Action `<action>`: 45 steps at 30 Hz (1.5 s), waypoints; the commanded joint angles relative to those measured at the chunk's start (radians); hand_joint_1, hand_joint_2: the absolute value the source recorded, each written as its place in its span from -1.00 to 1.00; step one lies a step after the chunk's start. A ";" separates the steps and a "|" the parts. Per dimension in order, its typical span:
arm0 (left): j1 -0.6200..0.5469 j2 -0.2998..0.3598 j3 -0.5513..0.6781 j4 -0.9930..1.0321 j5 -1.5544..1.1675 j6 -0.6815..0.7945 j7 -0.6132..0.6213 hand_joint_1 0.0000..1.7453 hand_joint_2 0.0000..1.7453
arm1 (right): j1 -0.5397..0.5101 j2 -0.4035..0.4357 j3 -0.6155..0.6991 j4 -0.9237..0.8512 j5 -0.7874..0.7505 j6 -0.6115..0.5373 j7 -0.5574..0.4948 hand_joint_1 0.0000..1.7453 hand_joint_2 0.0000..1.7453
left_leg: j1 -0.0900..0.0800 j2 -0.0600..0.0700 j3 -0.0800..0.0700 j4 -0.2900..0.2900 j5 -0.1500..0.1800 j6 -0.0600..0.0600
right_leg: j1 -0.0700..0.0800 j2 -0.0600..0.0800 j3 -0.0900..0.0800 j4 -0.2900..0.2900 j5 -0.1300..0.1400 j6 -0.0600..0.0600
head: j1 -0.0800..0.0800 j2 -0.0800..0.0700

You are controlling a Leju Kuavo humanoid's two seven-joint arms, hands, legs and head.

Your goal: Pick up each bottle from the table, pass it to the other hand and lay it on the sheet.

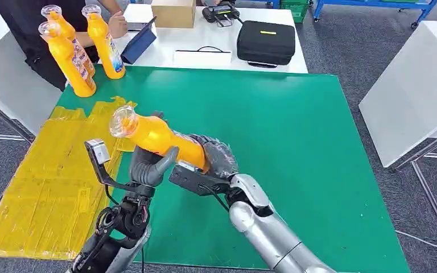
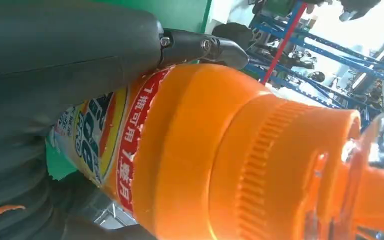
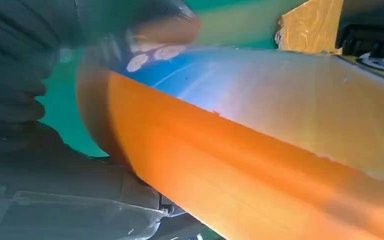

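Note:
An orange bottle (image 1: 159,136) with a clear cap hangs tilted above the green mat (image 1: 296,142), cap toward the yellow sheet (image 1: 51,182). My right hand (image 1: 219,159) grips its base end. My left hand (image 1: 148,166) is open around the body just below the neck from underneath. In the left wrist view the bottle (image 2: 205,160) lies close against my left hand (image 2: 55,60), with a finger over its label. The right wrist view has the bottle (image 3: 260,165) pressed against my right hand (image 3: 30,165). Three more orange bottles (image 1: 71,57) stand upright at the mat's far left corner.
A person in dark clothes (image 1: 23,28) stands behind the standing bottles. On the white table (image 1: 165,54) beyond the mat are a tablet (image 1: 139,40), a cardboard box (image 1: 173,12) and a black case (image 1: 266,41). Another white table (image 1: 415,85) stands to the right.

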 commanded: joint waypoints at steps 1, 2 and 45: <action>-0.057 0.006 -0.086 0.027 0.042 -0.014 0.028 -1.00 1.00 | -0.028 0.043 0.108 0.058 -0.005 0.024 -0.023 1.00 1.00 | 0.001 -0.001 0.003 0.001 -0.002 -0.003 | 0.001 -0.002 0.003 0.002 -0.002 -0.003 | 0.000 0.000; -0.053 0.009 -0.092 0.024 0.045 -0.014 0.027 -1.00 1.00 | -0.026 0.048 0.108 0.060 -0.017 0.024 -0.027 1.00 1.00 | 0.001 0.000 0.002 0.000 -0.001 -0.002 | 0.001 -0.001 0.002 0.000 -0.001 -0.002 | 0.000 0.000; -0.039 -0.015 -0.051 -0.025 0.042 0.052 -0.019 1.00 1.00 | -0.038 0.083 0.178 0.116 -0.202 0.058 -0.020 1.00 1.00 | 0.001 -0.001 0.003 0.002 -0.002 -0.003 | 0.002 -0.003 0.004 0.002 -0.002 -0.003 | 0.000 0.000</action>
